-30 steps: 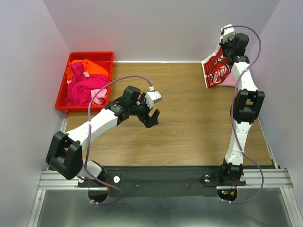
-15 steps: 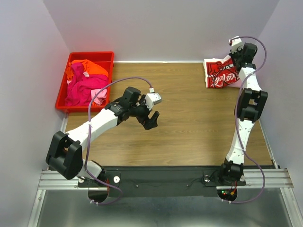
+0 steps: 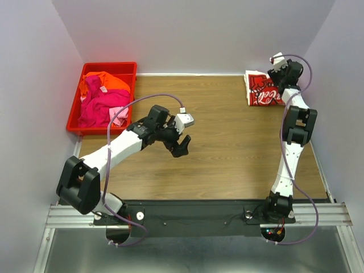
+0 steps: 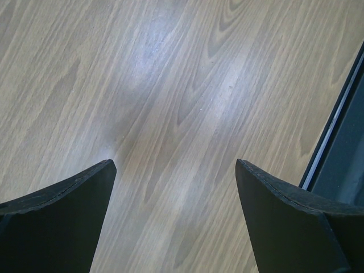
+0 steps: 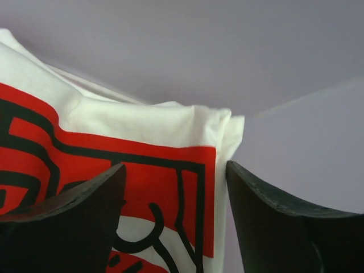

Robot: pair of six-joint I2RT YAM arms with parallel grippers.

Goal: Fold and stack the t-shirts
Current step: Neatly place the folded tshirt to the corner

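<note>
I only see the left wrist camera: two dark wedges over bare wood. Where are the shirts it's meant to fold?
Observer: One white t-shirt with a red graphic lies folded at the far right corner of the table.
Operator: Is the other hand on it?
Observer: The right gripper hangs at that shirt's edge, jaws apart, not clamping the cloth.
Operator: Any more shirts?
Observer: A heap of orange and magenta t-shirts sits in a red bin at the far left corner.
</note>
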